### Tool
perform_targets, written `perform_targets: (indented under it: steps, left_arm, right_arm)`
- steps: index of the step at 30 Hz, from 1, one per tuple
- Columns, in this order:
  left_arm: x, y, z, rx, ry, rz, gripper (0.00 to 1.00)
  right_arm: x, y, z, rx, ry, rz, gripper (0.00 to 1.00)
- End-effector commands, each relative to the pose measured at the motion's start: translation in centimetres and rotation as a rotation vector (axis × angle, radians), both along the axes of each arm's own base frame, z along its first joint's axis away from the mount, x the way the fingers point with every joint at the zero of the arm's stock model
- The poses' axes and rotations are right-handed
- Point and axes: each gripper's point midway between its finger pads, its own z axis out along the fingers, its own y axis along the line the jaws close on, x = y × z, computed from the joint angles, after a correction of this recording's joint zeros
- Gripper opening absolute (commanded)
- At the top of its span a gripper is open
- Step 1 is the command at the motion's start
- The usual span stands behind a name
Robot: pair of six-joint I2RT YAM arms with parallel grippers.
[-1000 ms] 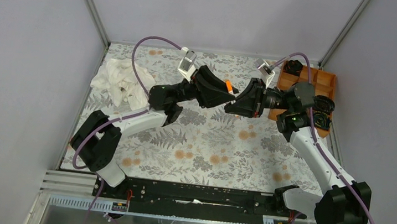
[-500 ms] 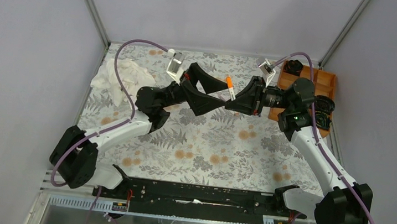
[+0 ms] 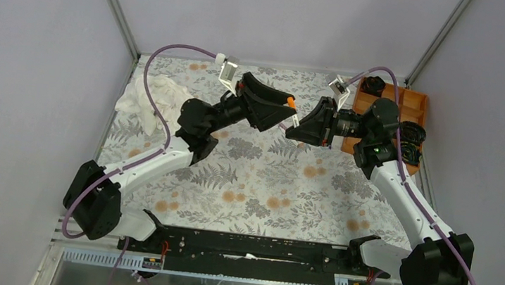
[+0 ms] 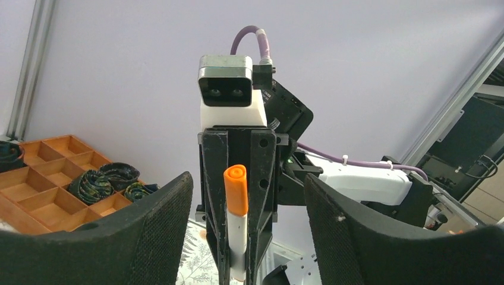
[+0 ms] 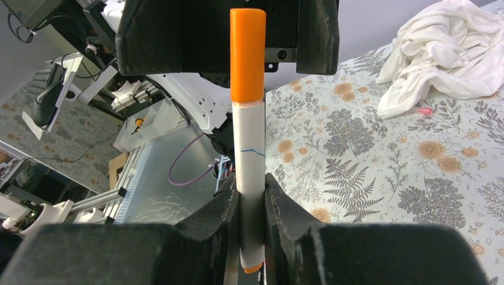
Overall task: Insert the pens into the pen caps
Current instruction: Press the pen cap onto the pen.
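A white-barrelled pen (image 5: 249, 148) stands upright between the fingers of my right gripper (image 5: 252, 184), which is shut on its lower barrel. An orange pen cap (image 5: 248, 53) sits on the pen's top end. In the top view the capped pen (image 3: 292, 111) hangs in mid-air over the back of the table, between both arms. My left gripper (image 4: 248, 181) is open, its two fingers (image 4: 136, 231) spread wide to either side of the orange cap (image 4: 236, 190) without touching it. A pinkish pen (image 5: 424, 110) lies on the mat by the cloth.
A crumpled white cloth (image 3: 151, 100) lies at the back left of the flower-print mat. An orange wooden tray (image 3: 410, 102) with compartments stands at the back right, behind my right arm. Black coiled items (image 4: 95, 184) lie in some of its compartments.
My left gripper was shut on the orange cap against the pen. It has opened, let go and drawn back a little. The cap stays on the pen. The right gripper has barely moved.
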Motion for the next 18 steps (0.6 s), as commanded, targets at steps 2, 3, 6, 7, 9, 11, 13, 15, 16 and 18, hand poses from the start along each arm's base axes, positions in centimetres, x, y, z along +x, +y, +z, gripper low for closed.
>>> perform_targets:
  steps: [2, 3, 6, 7, 9, 11, 13, 15, 16, 18]
  left_arm:
    - [0.32, -0.66, 0.91, -0.013, -0.009, 0.003, 0.67]
    - [0.29, -0.75, 0.96, -0.014, -0.011, 0.001, 0.65]
    - [0.16, -0.99, 1.01, -0.012, -0.014, -0.009, 0.61]
    - [0.12, -1.01, 1.1, -0.014, -0.017, -0.009, 0.6]
    - [0.13, -1.05, 1.14, -0.016, -0.019, -0.007, 0.55]
    - [0.1, -1.16, 1.18, -0.015, -0.023, -0.01, 0.49]
    - [0.05, -1.32, 1.14, -0.008, -0.025, -0.018, 0.41]
    - [0.04, -1.42, 1.08, 0.0, -0.023, -0.023, 0.29]
    - [0.03, -1.46, 1.0, 0.004, -0.023, -0.024, 0.2]
    - [0.17, -1.54, 0.78, 0.015, -0.014, -0.021, 0.01]
  right_arm:
    - [0.01, -0.23, 1.98, 0.015, -0.077, -0.02, 0.0]
    - [0.09, -0.22, 1.89, 0.012, -0.076, -0.023, 0.0]
    - [0.21, -0.22, 1.67, 0.003, -0.069, -0.028, 0.0]
    - [0.26, -0.23, 1.61, 0.002, -0.067, -0.029, 0.0]
    - [0.28, -0.24, 1.58, 0.001, -0.066, -0.03, 0.0]
    - [0.24, -0.24, 1.58, 0.001, -0.066, -0.03, 0.0]
    - [0.21, -0.22, 1.57, 0.0, -0.064, -0.029, 0.0]
    - [0.23, -0.25, 1.58, 0.0, -0.064, -0.03, 0.0]
    - [0.24, -0.24, 1.61, 0.0, -0.066, -0.03, 0.0]
    - [0.22, -0.23, 1.6, 0.0, -0.065, -0.03, 0.0]
